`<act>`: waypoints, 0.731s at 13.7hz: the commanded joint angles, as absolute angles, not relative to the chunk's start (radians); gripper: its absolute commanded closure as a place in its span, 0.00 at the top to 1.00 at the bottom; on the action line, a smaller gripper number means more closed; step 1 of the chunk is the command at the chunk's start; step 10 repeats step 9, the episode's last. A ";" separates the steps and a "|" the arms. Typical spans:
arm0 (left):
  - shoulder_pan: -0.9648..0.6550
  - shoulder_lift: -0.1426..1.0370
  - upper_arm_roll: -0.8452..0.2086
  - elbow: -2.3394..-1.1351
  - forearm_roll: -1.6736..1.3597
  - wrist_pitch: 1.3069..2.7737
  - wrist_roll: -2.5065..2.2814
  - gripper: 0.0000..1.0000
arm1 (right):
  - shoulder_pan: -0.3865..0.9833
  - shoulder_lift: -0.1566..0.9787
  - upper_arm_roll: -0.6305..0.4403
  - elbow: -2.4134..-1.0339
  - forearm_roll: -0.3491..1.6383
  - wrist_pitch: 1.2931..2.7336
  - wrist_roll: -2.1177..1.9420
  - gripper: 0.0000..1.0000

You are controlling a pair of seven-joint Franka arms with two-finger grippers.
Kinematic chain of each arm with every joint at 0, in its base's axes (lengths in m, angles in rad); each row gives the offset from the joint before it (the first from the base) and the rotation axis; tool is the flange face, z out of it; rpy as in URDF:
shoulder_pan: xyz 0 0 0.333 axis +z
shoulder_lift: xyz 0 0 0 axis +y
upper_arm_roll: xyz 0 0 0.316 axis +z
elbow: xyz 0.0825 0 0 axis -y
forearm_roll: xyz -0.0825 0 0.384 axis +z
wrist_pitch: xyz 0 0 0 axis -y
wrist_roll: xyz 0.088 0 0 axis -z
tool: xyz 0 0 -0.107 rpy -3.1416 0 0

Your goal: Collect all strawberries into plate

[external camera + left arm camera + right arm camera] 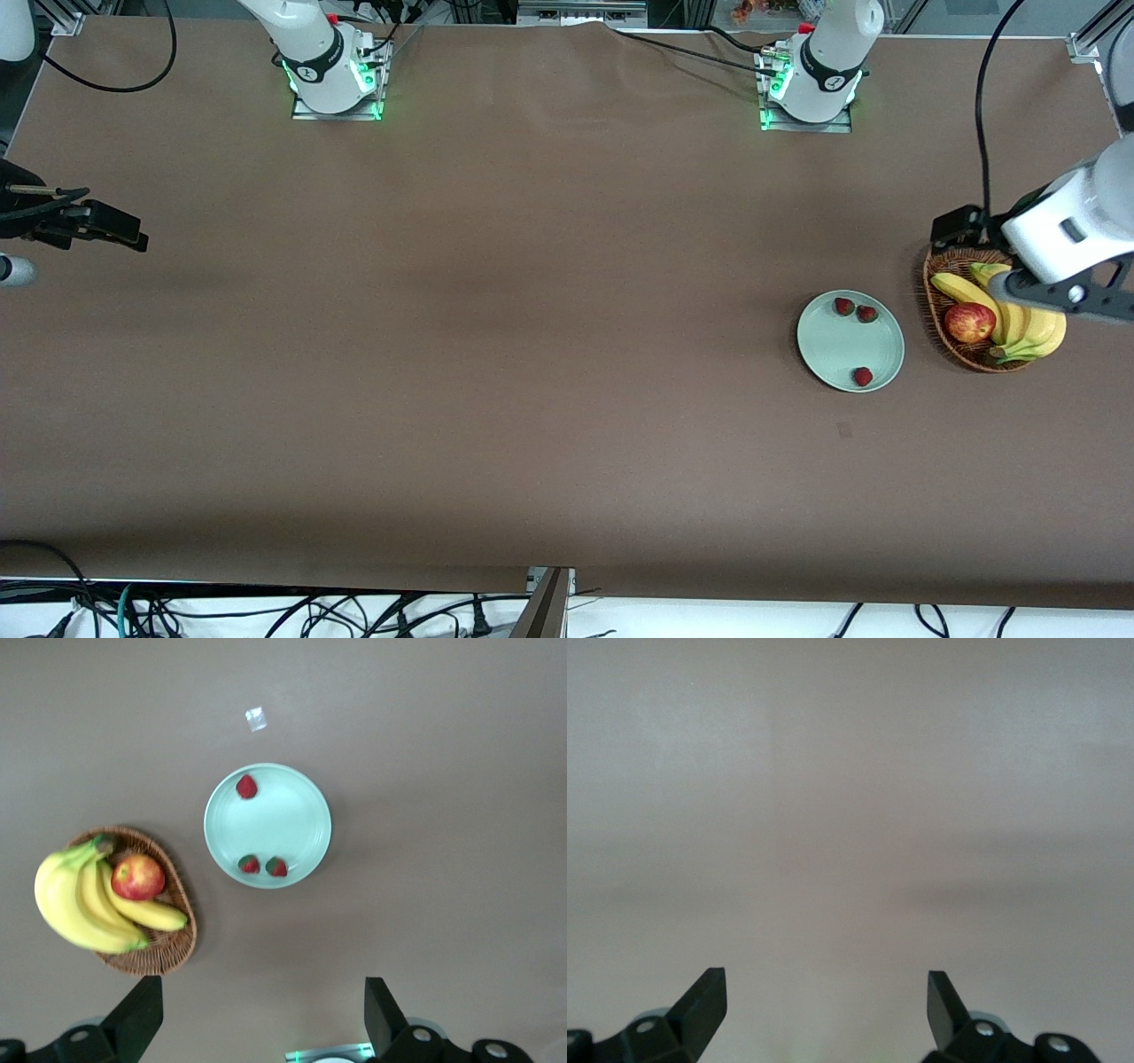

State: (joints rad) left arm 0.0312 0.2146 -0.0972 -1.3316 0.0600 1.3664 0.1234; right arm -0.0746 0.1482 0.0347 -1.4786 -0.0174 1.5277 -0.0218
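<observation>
Three strawberries lie on the pale mint-green plate toward the left arm's end of the table. Two lie side by side at the rim farther from the front camera, one at the nearer rim. The left wrist view shows the plate with the same berries. My left gripper is open and empty, high over the wicker basket. My right gripper is open and empty over bare table at the right arm's end.
A brown wicker basket beside the plate holds a banana bunch and a red apple. A small tape mark lies on the brown table, nearer to the front camera than the plate.
</observation>
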 commanded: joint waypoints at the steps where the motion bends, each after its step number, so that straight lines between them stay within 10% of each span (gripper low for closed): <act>1: -0.041 -0.021 0.017 -1.644 0.028 1.559 0.143 1.00 | -0.084 0.152 0.038 -1.460 -0.002 1.517 -0.038 1.00; 10: -0.026 -0.051 0.009 -1.690 0.031 1.609 0.132 1.00 | -0.083 0.152 0.038 -1.460 -0.002 1.517 -0.038 1.00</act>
